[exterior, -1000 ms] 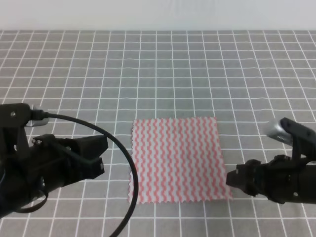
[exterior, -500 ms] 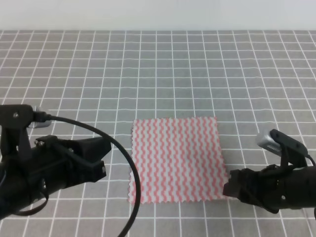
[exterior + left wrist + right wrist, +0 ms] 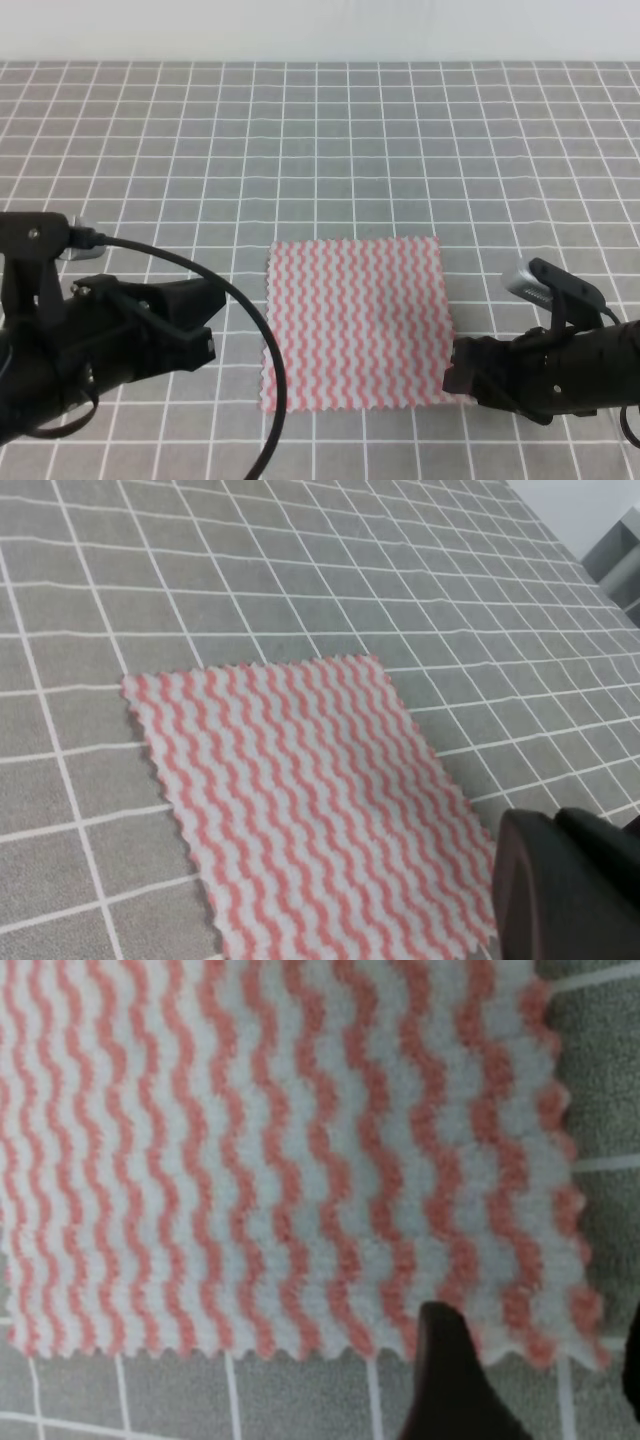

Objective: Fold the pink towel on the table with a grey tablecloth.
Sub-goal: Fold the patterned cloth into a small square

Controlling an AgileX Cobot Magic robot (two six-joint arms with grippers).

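Right now the thin pink-and-white wavy striped towel (image 3: pixel 355 322) lies flat and spread out on the grey counter cloth with white grid lines (image 3: pixel 320 150), near the front edge. No part of it is folded yet.

The right tool (image 3: pixel 456 367) sits low at the towel's near right corner. In the right wrist view its two dark fingers (image 3: pixel 447 1380) stand apart, one on each side of the bumpy corner edge, so it is open and holds nothing yet. The left tool (image 3: pixel 205 320) waits just beside the towel's left edge, not touching it. I cannot tell if that one is open or closed.

To do this step well, I think the right tool should slide one finger under the corner, pinch only the towel and not the grey cloth below, then close gently. A thin towel slips easily, so the pinch should reach past the wavy edge. Lifting slowly should keep the rest flat.
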